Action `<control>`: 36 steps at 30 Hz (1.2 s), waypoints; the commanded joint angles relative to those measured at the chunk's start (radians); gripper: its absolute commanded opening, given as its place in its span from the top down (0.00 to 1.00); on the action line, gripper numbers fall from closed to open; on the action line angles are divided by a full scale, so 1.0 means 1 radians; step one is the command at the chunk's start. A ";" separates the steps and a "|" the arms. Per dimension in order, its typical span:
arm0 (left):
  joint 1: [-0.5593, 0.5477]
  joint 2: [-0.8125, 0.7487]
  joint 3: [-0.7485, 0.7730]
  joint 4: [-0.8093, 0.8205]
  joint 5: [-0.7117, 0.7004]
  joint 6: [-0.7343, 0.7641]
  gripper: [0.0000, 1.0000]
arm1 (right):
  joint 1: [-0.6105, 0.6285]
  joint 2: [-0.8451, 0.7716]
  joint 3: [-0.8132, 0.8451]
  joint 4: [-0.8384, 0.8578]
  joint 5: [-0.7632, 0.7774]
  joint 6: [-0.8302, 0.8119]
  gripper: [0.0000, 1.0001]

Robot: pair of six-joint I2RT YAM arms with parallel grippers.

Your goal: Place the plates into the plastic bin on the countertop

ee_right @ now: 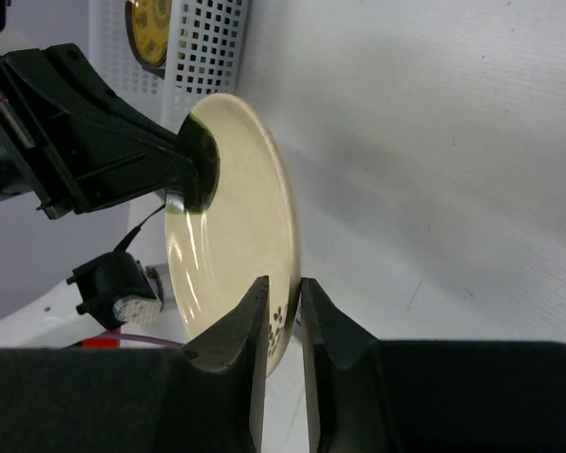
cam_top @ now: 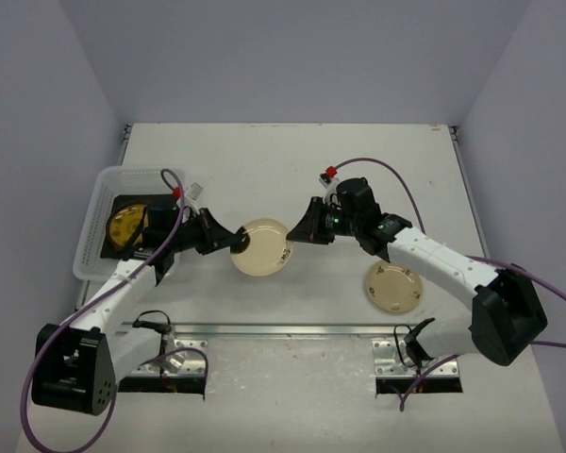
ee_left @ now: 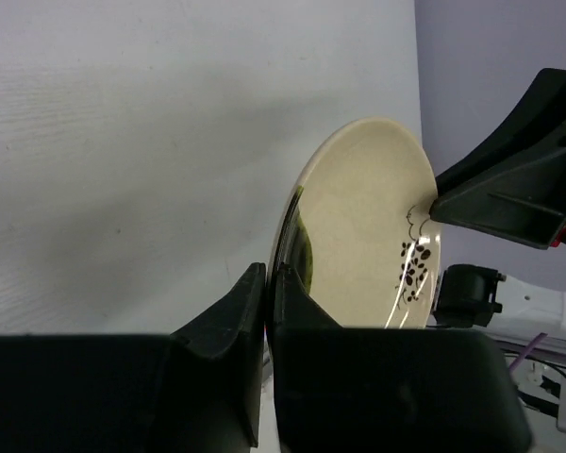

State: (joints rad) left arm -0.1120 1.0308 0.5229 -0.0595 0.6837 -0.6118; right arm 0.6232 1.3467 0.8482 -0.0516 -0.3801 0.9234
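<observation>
Cream plate (cam_top: 261, 247), small dark motif, above middle of surface (cam_top: 311, 160), pinched at rim. Second cream plate (cam_top: 392, 286) flat, right side. Bin (cam_top: 92, 222) far left (yellow patterned plate (cam_top: 123, 226) inside).

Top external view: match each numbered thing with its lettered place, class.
1. middle cream plate
2. other cream plate
3. yellow patterned plate
4. plastic bin

A. inside the bin
B. at the countertop left edge
C. between left gripper and right gripper
D. flat on the countertop, near the right arm

Pairs: 1-C, 2-D, 3-A, 4-B
</observation>
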 commanded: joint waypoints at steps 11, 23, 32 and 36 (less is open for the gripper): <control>0.623 -0.052 0.269 -0.316 -0.487 -0.089 1.00 | -0.085 -0.258 -0.111 -0.241 0.452 -0.285 0.12; 0.833 0.005 0.210 -0.240 -0.574 -0.110 0.79 | -0.227 -0.398 -0.225 -0.253 0.386 -0.342 0.10; 0.833 -0.002 0.230 -0.303 -0.578 -0.083 0.00 | -0.249 -0.351 -0.218 -0.298 0.386 -0.357 0.07; 0.815 -0.091 0.245 -0.307 -0.435 -0.039 0.00 | -0.274 -0.318 -0.215 -0.343 0.477 -0.404 0.01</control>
State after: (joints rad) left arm 0.7204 1.0398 0.7219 -0.3757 0.1290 -0.7027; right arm 0.3730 1.0027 0.6098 -0.3573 -0.0034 0.5787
